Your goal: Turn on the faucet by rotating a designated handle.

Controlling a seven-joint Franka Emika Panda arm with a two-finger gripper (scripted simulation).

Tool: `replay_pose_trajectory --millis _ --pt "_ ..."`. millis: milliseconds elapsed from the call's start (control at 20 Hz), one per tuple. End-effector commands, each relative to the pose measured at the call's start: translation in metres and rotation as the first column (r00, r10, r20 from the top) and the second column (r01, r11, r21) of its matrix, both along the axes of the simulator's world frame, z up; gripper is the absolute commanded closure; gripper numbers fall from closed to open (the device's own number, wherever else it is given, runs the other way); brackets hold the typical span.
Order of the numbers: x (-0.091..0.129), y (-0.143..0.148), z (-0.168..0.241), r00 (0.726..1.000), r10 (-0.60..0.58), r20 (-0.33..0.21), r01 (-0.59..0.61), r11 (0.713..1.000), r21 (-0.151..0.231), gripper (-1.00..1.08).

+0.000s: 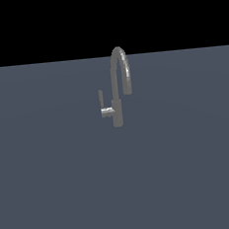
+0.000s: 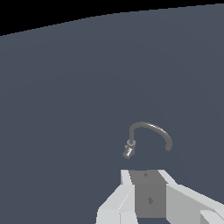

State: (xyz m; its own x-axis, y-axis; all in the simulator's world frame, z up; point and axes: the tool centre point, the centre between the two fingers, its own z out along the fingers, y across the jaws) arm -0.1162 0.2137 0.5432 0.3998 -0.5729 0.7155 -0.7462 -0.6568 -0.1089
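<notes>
Gripper (image 2: 146, 175): low in wrist frame, fingers parted, holding nothing, lined up toward target.
Faucet (image 1: 116, 86): centre of exterior frame, untouched.
Handle (image 1: 104, 107): bar upright, off body's left, awaiting turn.

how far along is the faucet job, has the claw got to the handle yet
Nothing looks done yet. The faucet stands alone, its handle untouched with the slim bar upright. In the wrist view the claw is open, empty and apart from the faucet. Left: reach the handle, grip or push it, rotate it.
</notes>
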Motion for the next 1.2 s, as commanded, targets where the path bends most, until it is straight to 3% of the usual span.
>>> replay_pose_trajectory --millis 0,350,700,1150 --pt "0.023 0.005 -0.024 0.999 -0.045 0.017 0.045 0.999 -0.007 1.08" --pt "0.089 -0.004 -0.107 0.983 -0.177 0.041 0.178 0.984 -0.019 1.08" --pt "0.147 -0.047 -0.21 0.946 -0.323 0.04 0.324 0.946 -0.014 1.08" --pt "0.185 -0.123 -0.33 0.873 -0.487 0.017 0.487 0.873 0.005 1.08"
